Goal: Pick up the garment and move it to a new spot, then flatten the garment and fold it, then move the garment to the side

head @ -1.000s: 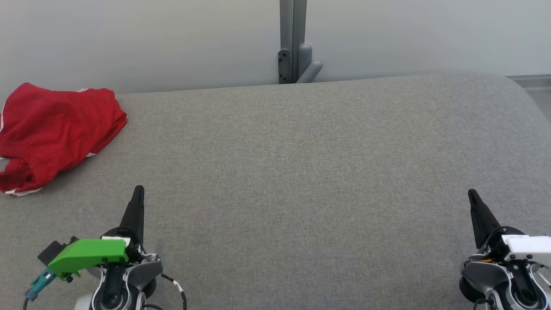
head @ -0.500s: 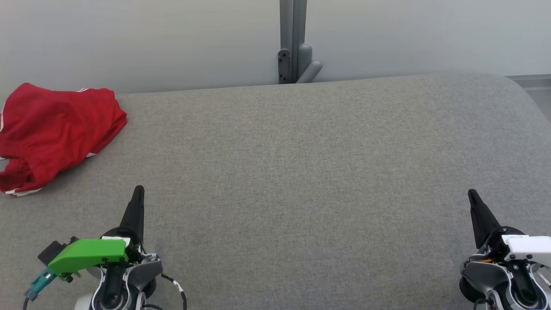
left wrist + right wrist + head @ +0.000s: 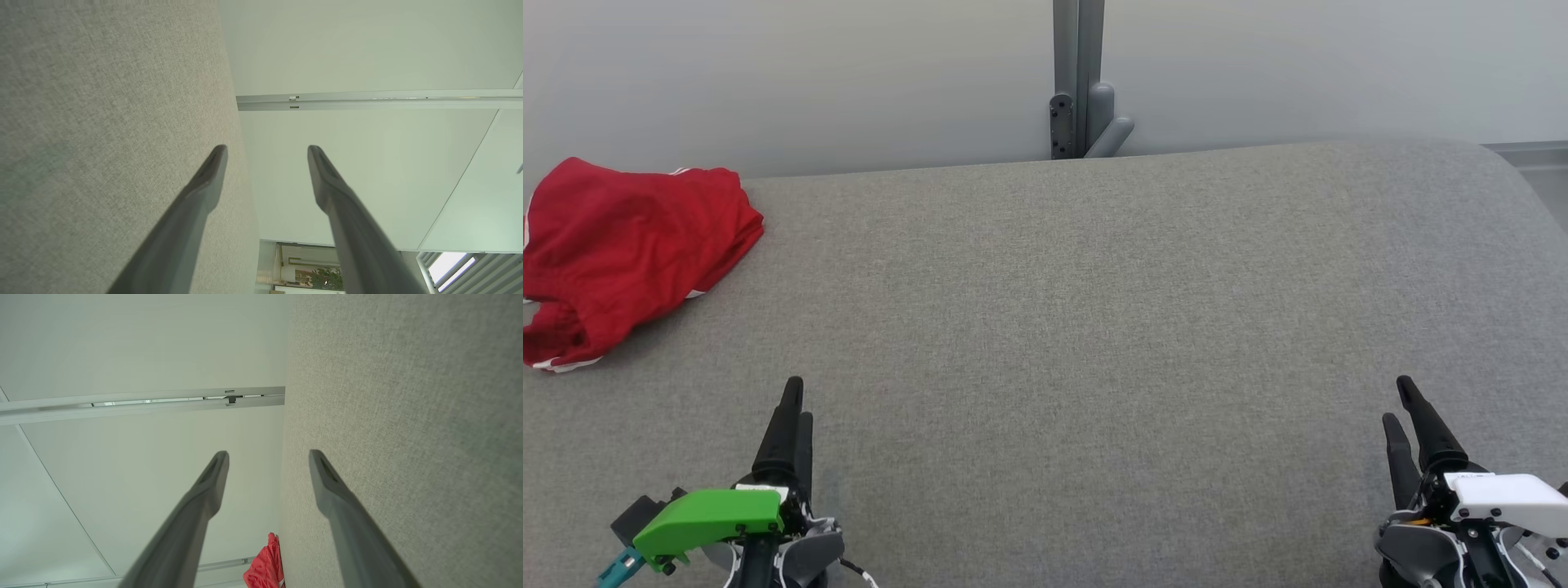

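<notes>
On the far left edge of the grey worktop (image 3: pixel 1094 327), the crumpled red garment (image 3: pixel 629 245) lies up-left of the nearer left hand (image 3: pixel 799 400), well apart from the right hand (image 3: pixel 1397 400), both spread and empty.

Indoor robot test room or lab with an office look, plain pale partition walls (image 3: pixel 768 73), grey metal post (image 3: pixel 1078 65) joining the panels, broad grey fabric-covered table (image 3: pixel 1094 327), slatted window blinds (image 3: pixel 490 271) and green plant (image 3: pixel 327 281) beyond.
</notes>
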You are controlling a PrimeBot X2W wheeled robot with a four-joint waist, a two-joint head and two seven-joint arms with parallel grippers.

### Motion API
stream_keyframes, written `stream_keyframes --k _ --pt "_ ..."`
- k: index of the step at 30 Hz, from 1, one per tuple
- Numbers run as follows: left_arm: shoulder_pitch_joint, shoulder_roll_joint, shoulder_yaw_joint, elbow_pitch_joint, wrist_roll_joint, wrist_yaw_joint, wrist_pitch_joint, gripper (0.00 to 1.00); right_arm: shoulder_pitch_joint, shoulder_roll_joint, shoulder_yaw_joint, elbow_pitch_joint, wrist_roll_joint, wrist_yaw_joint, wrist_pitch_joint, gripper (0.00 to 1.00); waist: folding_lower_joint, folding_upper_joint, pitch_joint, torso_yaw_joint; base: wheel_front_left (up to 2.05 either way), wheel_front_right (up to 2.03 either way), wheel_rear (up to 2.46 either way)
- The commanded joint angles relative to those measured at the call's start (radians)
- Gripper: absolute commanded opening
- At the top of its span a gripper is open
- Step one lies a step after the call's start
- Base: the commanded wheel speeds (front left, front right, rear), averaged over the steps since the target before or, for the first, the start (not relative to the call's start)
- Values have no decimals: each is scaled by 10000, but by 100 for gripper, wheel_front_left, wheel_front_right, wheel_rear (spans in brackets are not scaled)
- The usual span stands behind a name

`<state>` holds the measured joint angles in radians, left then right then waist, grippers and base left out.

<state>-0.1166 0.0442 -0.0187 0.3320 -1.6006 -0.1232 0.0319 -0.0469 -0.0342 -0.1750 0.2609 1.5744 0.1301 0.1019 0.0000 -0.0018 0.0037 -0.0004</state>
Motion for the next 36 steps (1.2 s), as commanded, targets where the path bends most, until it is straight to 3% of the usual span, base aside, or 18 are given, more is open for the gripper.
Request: stream_keyframes --k 1,13,36 --pt "-110 32 -24 -250 209 19 -91 100 -109 -80 66 -217 -163 3 -120 100 0 1 -1 0 0 0 0" --pt "140 40 -119 -1095 2193 408 -568 100 -24 -100 226 -628 -1539 4 -711 100 0 3 6 13 0 0 0" --pt "509 54 -676 -2007 6806 1047 -1297 100 187 -130 1068 -1977 -6915 5 -1615 100 0 6 29 45 0 0 0"
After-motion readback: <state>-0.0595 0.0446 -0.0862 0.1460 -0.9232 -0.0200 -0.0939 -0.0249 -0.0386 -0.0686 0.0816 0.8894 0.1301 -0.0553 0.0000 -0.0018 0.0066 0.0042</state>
